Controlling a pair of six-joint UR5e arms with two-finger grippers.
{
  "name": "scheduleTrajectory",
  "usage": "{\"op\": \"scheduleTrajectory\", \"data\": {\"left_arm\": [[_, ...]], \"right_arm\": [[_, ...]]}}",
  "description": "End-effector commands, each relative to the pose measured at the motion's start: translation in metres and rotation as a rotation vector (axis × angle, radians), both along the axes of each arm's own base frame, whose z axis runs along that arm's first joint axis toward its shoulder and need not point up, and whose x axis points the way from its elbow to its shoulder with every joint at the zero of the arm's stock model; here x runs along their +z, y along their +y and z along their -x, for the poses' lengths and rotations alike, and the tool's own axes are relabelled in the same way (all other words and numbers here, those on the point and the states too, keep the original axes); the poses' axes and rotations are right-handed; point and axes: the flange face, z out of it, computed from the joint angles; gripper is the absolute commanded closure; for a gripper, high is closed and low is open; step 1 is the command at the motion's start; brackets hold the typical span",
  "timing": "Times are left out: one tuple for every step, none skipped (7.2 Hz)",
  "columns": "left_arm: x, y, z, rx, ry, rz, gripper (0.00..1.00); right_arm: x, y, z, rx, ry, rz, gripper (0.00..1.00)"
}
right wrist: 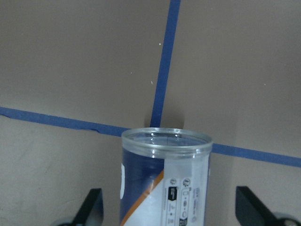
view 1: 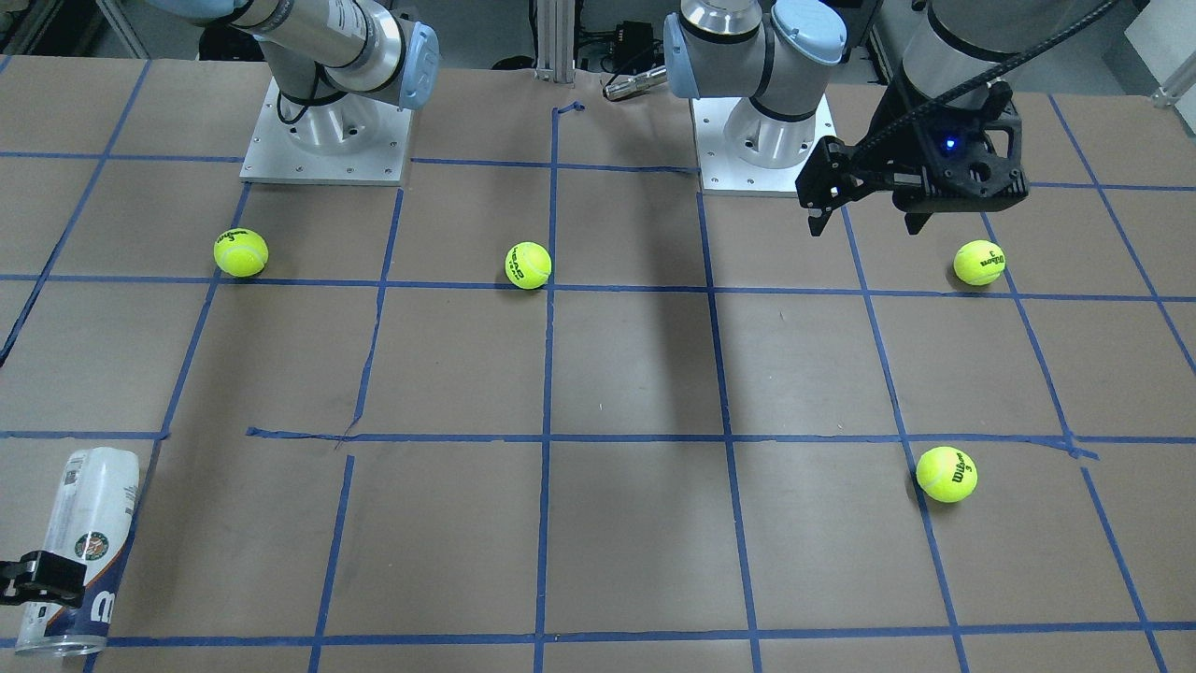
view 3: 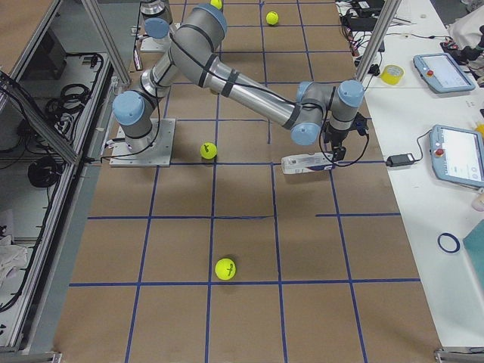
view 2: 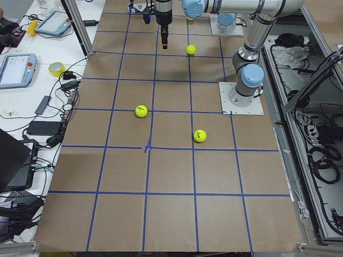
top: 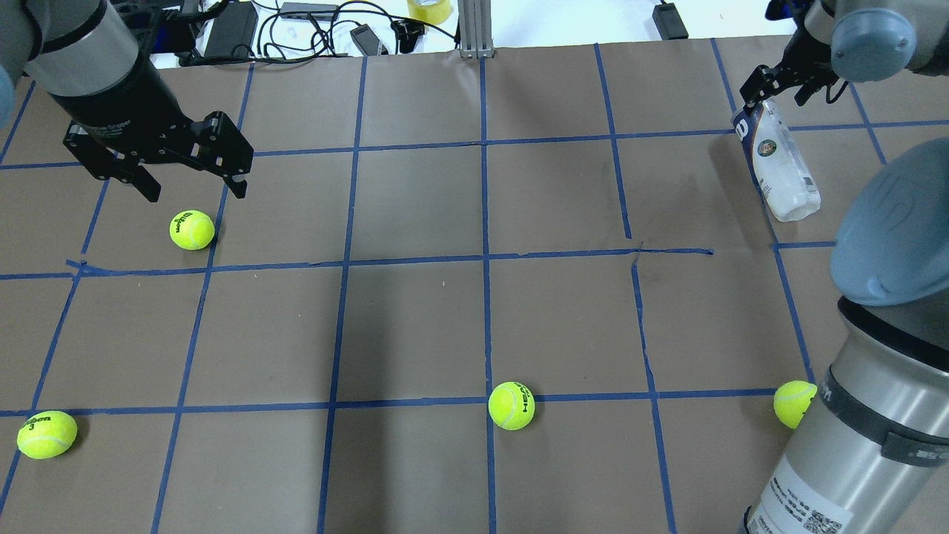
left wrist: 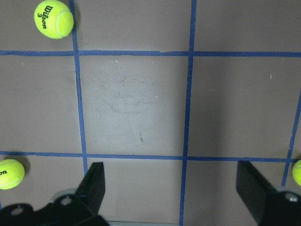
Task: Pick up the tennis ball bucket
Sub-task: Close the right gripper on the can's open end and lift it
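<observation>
Two fingers of the right claw (right wrist: 169,193) are above the tennis ball bucket (view 1: 89,523), spread wide and gripping nothing. The bucket is lying on its side at the worktop's (view 1: 635,374) far right corner, its long axis running roughly away from the robot. The left claw (left wrist: 170,165) is hanging open and empty, well apart.
</observation>
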Motion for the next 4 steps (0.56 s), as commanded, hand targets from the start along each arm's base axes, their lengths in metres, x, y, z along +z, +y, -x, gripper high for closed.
{"op": "scheduleTrajectory", "data": {"left_arm": [[0.001,0.0,-0.001,0.001,-0.006,0.004,0.0],[0.003,-0.001,-0.003,0.001,-0.008,0.008,0.0],[0.004,-0.001,-0.002,0.0,-0.008,0.011,0.0],[0.004,-0.001,-0.004,0.003,-0.01,0.009,0.0]], "right_arm": [[-0.021,-0.006,0.004,0.02,-0.016,-0.004,0.0],[-0.022,-0.007,0.001,0.024,-0.028,0.003,0.0],[-0.028,-0.008,0.002,0.024,-0.026,0.008,0.0],[-0.04,-0.012,0.003,0.024,-0.026,0.015,0.0]]}}
